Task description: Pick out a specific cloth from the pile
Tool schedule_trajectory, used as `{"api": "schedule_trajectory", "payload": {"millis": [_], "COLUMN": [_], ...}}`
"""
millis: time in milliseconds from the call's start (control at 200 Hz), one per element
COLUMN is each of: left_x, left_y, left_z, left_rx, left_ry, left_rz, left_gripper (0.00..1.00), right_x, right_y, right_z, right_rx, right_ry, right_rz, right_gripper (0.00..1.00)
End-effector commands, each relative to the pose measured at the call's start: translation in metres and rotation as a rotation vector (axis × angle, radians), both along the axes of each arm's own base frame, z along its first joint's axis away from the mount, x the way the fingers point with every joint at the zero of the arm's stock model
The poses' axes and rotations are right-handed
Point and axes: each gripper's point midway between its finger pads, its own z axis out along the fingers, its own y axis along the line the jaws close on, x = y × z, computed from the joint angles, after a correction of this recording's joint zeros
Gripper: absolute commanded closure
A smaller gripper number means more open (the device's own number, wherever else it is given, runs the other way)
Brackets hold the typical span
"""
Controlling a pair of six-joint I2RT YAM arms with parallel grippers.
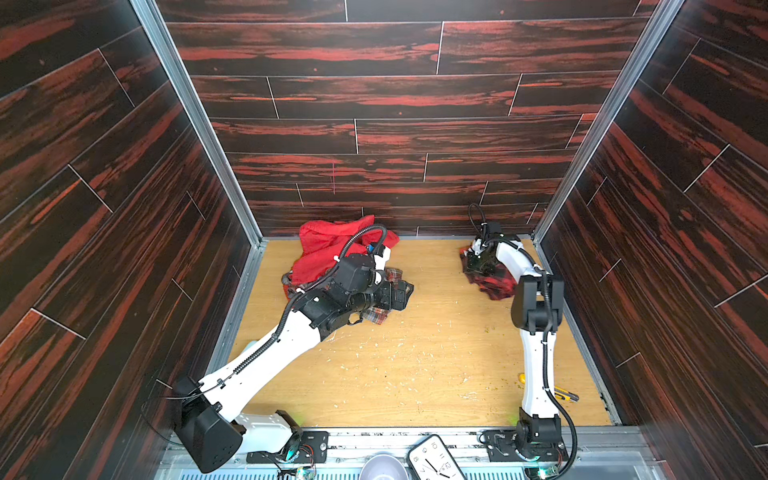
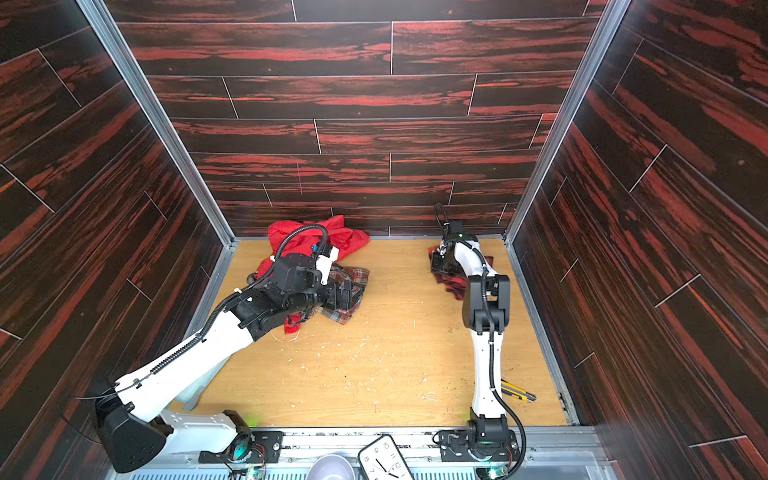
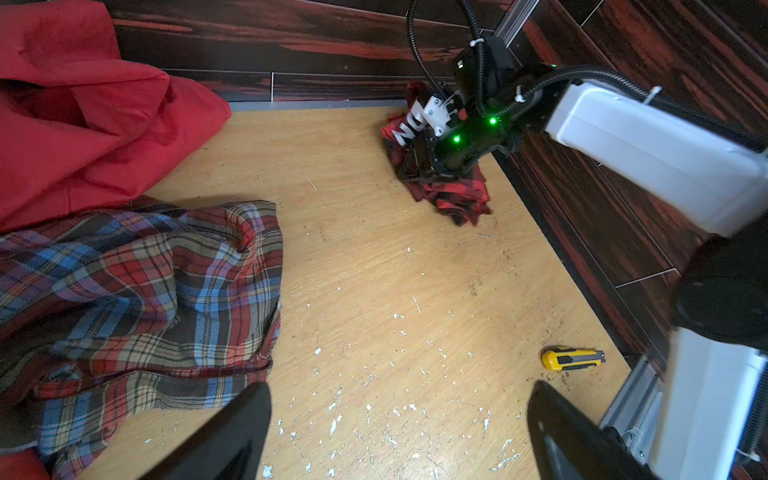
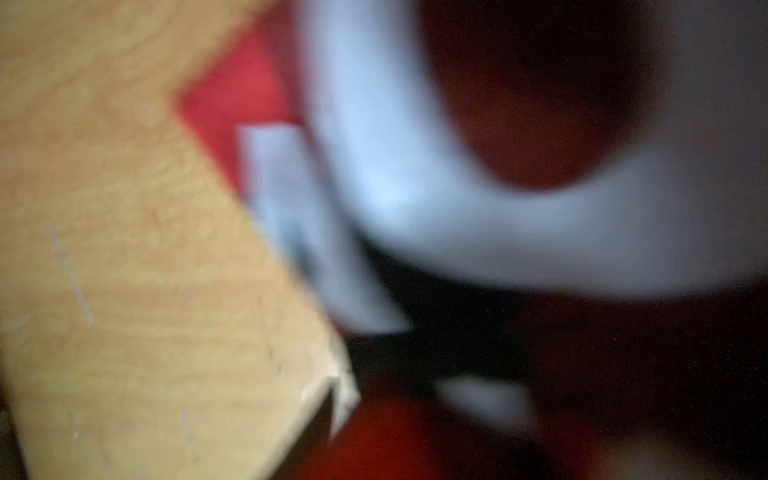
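Nearest: left gripper (image 3: 399, 395), spread wide and empty, over the bare table (image 3: 374, 270), just beside the plaid shirt (image 3: 145, 270). Behind that, the pile (image 3: 83, 124), plain red heaped up against the back wall. Farthest, in the right rear corner and well apart from the pile: the cloth (image 3: 453, 195), crumpled on the table, with the right gripper (image 3: 415, 164) pressed down into it by the white lettering (image 3: 409, 124) (spread or pinching, cannot tell: close view all blur). Looks light, soft and limp, likely to droop and drag when lifted. Best pinched at a raised fold near the top, not at a flat layer.
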Motion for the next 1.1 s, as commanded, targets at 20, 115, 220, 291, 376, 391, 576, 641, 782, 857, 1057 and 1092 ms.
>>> {"api": "schedule_trajectory", "payload": {"millis": [20, 115, 220, 291, 376, 391, 576, 641, 782, 857, 1057, 1092], "left_x": [-0.005, -0.006, -0.008, -0.009, -0.011, -0.011, -0.010, -0.008, 0.004, 0.006, -0.012, -0.015], "left_y": [0.006, 0.015, 0.022, 0.027, 0.033, 0.034, 0.047, 0.051, 0.095, 0.137, 0.252, 0.266], "left_z": [0.009, 0.010, 0.009, 0.009, 0.012, 0.013, 0.019, 0.018, 0.022, 0.022, -0.007, -0.016], "left_rx": [0.025, 0.074, 0.126, 0.157, 0.179, 0.180, 0.210, 0.221, 0.280, 0.316, 0.437, 0.475], "left_ry": [-0.032, -0.052, -0.068, -0.077, -0.097, -0.103, -0.155, -0.166, -0.218, -0.278, -0.348, -0.346], "left_rz": [-0.004, 0.006, 0.007, 0.007, 0.013, 0.014, 0.049, 0.068, 0.311, 0.517, 0.971, 1.011], "left_gripper": [0.01, 0.01, 0.01, 0.01, 0.01, 0.01, 0.01, 0.01, 0.01, 0.01, 0.01, 0.01], "right_x": [0.006, 0.009, 0.009, 0.007, 0.002, 0.001, -0.021, -0.033, -0.065, -0.091, -0.158, -0.165], "right_y": [-0.009, -0.010, -0.006, -0.004, -0.001, 0.000, -0.008, -0.019, -0.056, -0.076, -0.096, -0.100], "right_z": [0.074, 0.112, 0.149, 0.173, 0.199, 0.203, 0.241, 0.249, 0.246, 0.245, 0.189, 0.177], "right_rx": [-0.020, 0.012, 0.079, 0.130, 0.209, 0.222, 0.359, 0.371, 0.292, 0.252, 0.075, 0.049], "right_ry": [-0.147, -0.211, -0.262, -0.301, -0.337, -0.340, -0.390, -0.405, -0.482, -0.582, -0.689, -0.657], "right_rz": [-0.013, -0.024, -0.027, -0.025, -0.020, -0.020, -0.037, -0.058, -0.154, -0.213, -0.234, -0.245], "right_gripper": [0.25, 0.17, 0.08, 0.07, 0.07, 0.07, 0.07, 0.07, 0.07, 0.07, 0.05, 0.04]}}
